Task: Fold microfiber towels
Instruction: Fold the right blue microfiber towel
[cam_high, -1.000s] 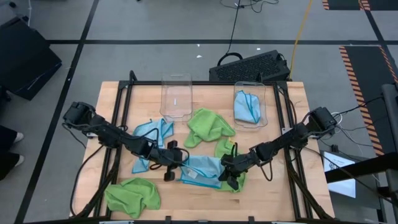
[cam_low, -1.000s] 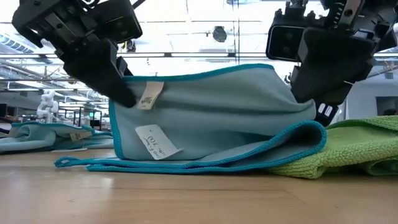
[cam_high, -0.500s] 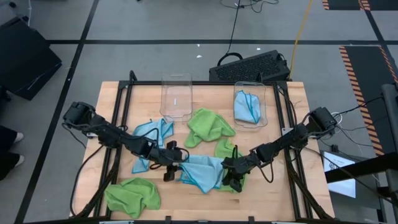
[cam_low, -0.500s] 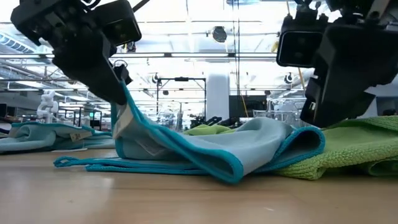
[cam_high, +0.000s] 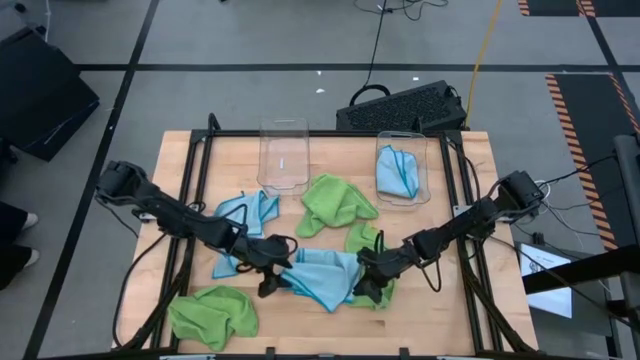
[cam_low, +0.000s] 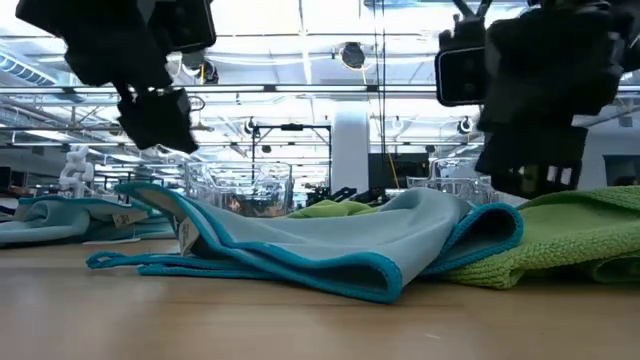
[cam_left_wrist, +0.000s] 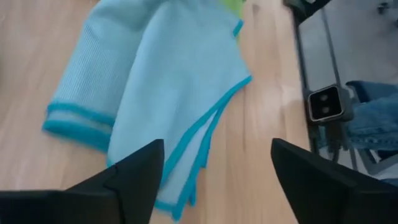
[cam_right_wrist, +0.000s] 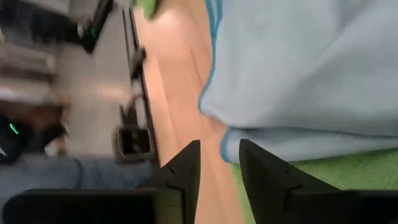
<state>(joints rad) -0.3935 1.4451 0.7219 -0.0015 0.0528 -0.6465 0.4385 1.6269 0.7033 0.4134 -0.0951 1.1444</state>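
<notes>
Wooden table (cam_high: 470, 160), rumpled blue towel (cam_high: 322, 275)

Left arm: reached from the table's (cam_high: 470, 150) left edge in toward its middle front. Left gripper (cam_high: 268, 284): raised off the table surface, fingers (cam_left_wrist: 134, 171) spread wide, holding nothing.

Right arm: reached from the table's right edge in toward its middle front. Right gripper (cam_high: 362, 290): raised off the table surface, fingers (cam_right_wrist: 183, 168) slightly parted, nothing between them.
</notes>
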